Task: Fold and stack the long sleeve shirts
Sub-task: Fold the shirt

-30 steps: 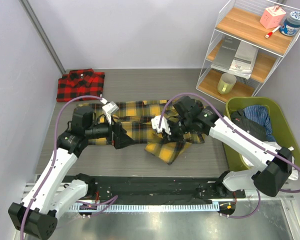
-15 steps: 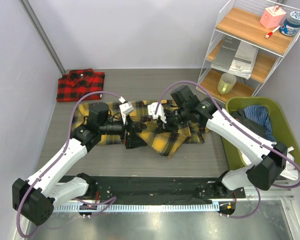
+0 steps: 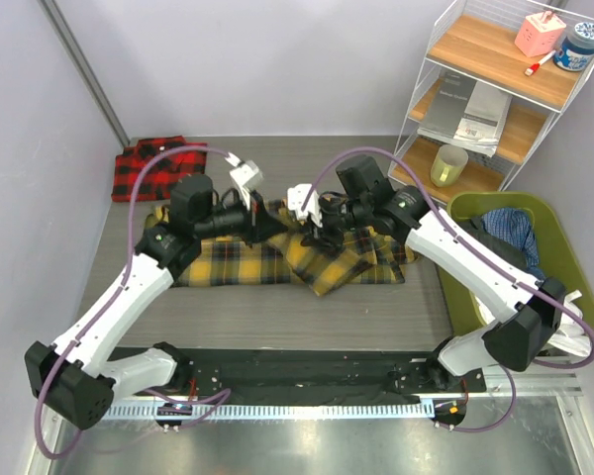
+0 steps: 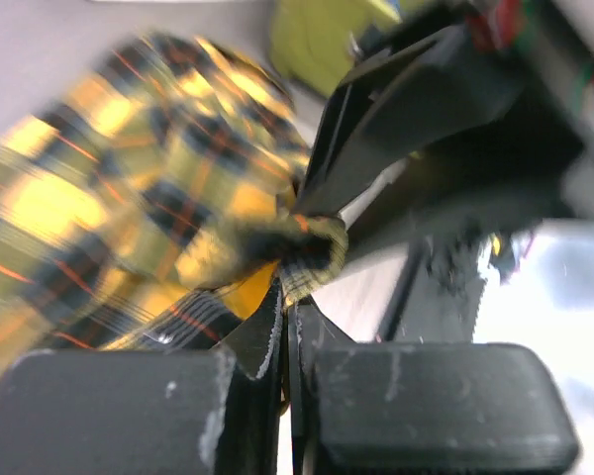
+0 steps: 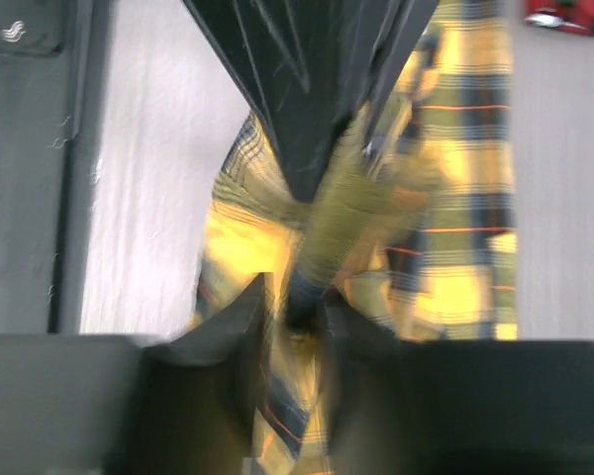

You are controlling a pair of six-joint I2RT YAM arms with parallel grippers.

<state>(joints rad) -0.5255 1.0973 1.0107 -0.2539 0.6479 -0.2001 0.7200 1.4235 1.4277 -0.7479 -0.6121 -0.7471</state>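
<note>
Now | yellow shirt [image 3: 240, 263] | long axis side-to-side | left tool [image 3: 270, 222] pinching it

- Shirts, two: yellow-and-black shirt [image 3: 228, 262], red-and-black shirt [image 3: 144, 170].
- Grippers, two: left gripper [image 3: 272, 223], right gripper [image 3: 317, 226].
- One green bin [image 3: 453, 223].
- One wire shelf [image 3: 475, 45].
- One mug [image 3: 448, 165].

Left hand [image 3: 274, 224], right hand [image 3: 315, 236] on central shirt [image 3: 240, 263]; other shirt [image 3: 150, 170] behind, far left.

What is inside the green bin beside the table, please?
A blue checked cloth and a dark cloth lie in the green bin; the right arm crosses its near part, where something white still shows.
</note>
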